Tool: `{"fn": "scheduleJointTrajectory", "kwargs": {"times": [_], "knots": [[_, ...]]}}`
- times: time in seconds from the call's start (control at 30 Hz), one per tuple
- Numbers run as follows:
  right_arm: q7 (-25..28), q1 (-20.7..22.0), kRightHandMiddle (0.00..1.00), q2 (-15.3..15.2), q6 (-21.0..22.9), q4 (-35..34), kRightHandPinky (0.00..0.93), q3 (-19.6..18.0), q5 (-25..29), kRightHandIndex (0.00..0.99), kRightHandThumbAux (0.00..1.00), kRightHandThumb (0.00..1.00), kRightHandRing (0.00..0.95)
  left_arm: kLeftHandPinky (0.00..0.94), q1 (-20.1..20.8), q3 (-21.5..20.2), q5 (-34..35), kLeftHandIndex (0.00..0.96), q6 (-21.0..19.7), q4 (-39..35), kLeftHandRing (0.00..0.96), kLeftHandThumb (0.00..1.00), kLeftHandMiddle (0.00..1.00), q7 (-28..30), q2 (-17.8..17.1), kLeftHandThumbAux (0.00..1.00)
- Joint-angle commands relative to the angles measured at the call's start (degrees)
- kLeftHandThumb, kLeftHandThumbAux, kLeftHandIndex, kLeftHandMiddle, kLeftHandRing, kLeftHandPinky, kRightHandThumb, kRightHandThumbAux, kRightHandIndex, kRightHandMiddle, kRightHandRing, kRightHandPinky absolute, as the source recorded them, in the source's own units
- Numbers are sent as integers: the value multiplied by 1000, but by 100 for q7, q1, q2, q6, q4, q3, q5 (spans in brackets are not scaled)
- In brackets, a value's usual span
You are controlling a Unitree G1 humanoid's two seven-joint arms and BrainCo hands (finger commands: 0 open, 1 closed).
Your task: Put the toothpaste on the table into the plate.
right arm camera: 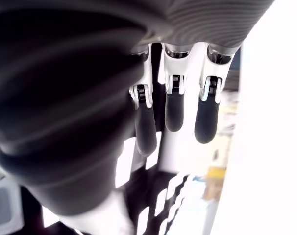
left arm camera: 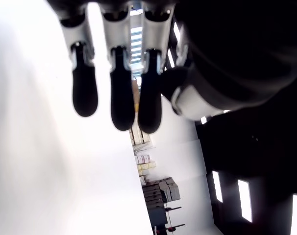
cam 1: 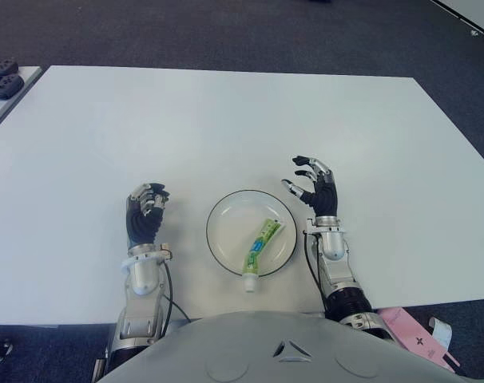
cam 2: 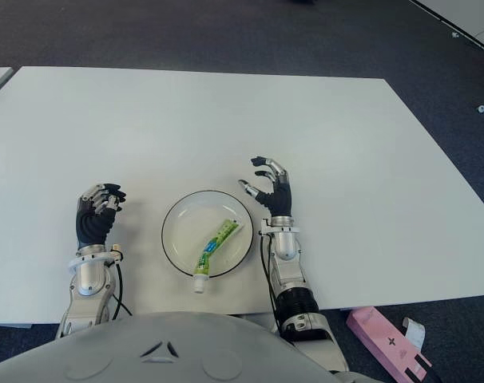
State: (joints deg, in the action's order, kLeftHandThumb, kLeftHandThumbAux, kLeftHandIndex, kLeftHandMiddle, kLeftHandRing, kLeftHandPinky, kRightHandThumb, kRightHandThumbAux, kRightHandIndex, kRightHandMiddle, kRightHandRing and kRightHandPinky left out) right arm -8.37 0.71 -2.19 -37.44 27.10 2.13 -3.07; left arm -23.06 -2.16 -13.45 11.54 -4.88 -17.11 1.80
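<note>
A white table (cam 1: 226, 120) fills most of the frame, seen from above. Low in the centre sits a round white plate (cam 1: 226, 211) with a dark rim. A green and white toothpaste tube (cam 1: 258, 243) lies diagonally in the plate's lower right part, its white cap end poking over the lower rim toward the table's near edge. Just right of the plate is the robot's right hand (cam 1: 315, 188), its fingers spread and loosely bent, holding nothing (the fingertips reach toward the plate's upper right rim). Left of the plate, a little apart from it, shows the left hand (cam 1: 145, 213), fingers curled in toward the palm and empty. A pink box (cam 2: 386, 343) lies on the floor in the lower right corner.
</note>
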Motion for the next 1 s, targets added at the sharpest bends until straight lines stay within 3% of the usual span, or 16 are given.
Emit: {"fn": "scheduleJointTrajectory", "kwargs": {"times": [0.03,0.37,1.0], "knots": [[-248,-43,410,207,551,-222,389,-289,161,419,751,660,375,529,94,-38,77,429,-136,99,511,709,504,118,-45,723],[-429,-179,461,451,1036,-421,415,-532,166,424,733,701,426,527,207,-20,178,431,-221,207,515,708,511,268,-84,720],[-106,-391,486,480,1037,-375,463,-713,363,427,728,707,467,547,271,224,164,432,-161,290,515,708,507,493,-115,721]]}}
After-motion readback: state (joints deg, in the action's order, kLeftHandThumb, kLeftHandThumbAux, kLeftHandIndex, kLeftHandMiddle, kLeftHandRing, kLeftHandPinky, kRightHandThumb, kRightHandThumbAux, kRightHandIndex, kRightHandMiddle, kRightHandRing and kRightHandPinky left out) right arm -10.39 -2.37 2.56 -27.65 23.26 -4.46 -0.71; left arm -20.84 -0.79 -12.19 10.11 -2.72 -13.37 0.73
